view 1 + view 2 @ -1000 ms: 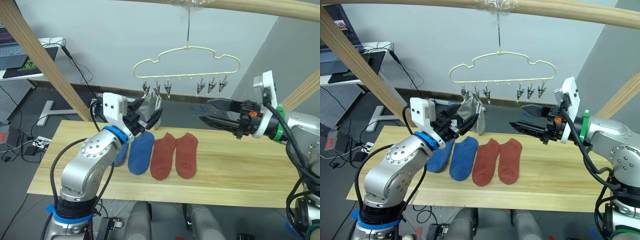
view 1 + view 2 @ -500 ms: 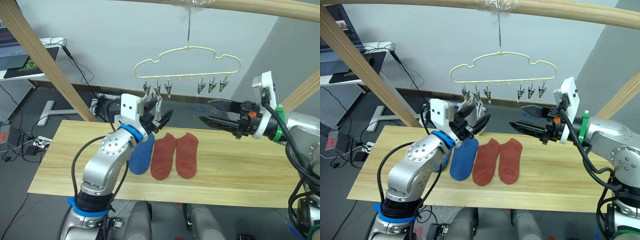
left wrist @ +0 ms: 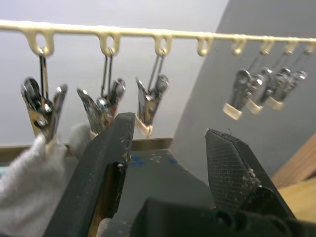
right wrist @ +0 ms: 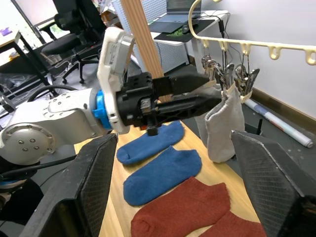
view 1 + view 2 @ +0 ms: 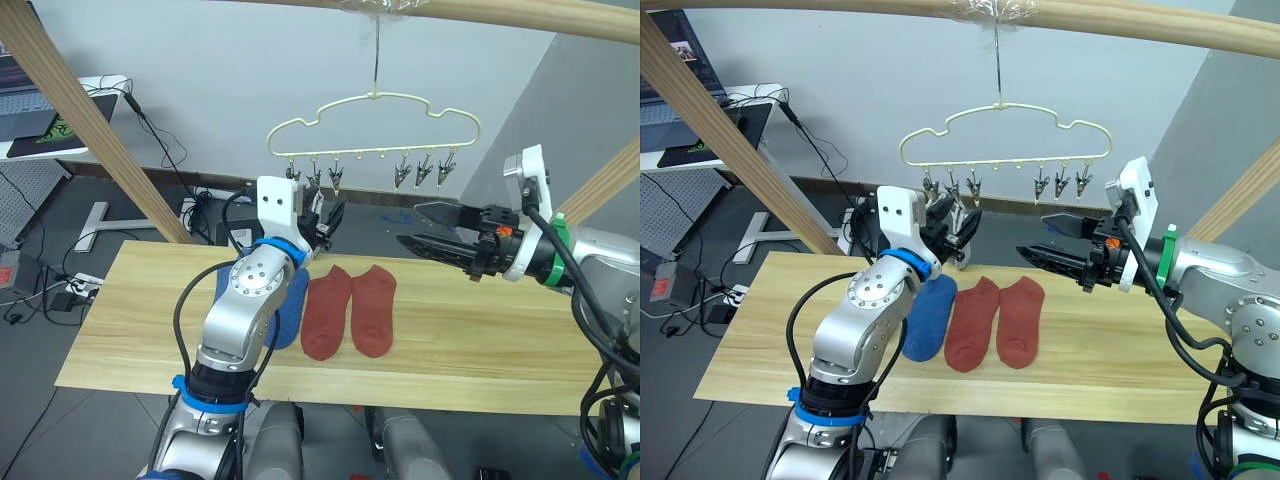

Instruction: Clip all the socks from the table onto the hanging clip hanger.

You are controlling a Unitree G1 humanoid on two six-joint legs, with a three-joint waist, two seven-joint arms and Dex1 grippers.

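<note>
Grey socks (image 4: 224, 121) hang from the leftmost clips of the hanger (image 5: 374, 118). Two blue socks (image 4: 163, 175) and two red socks (image 5: 350, 310) lie side by side on the table (image 5: 470, 370). Left gripper (image 5: 322, 222) is spread and empty, raised just beside the grey socks under the clips. Right gripper (image 5: 415, 226) is spread too, hovering above the table right of the hanger.

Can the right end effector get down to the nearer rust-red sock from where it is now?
Probably yes. The right end effector hangs open above the table, and nothing stands between it and the right rust-red sock, which lies flat and uncovered.
</note>
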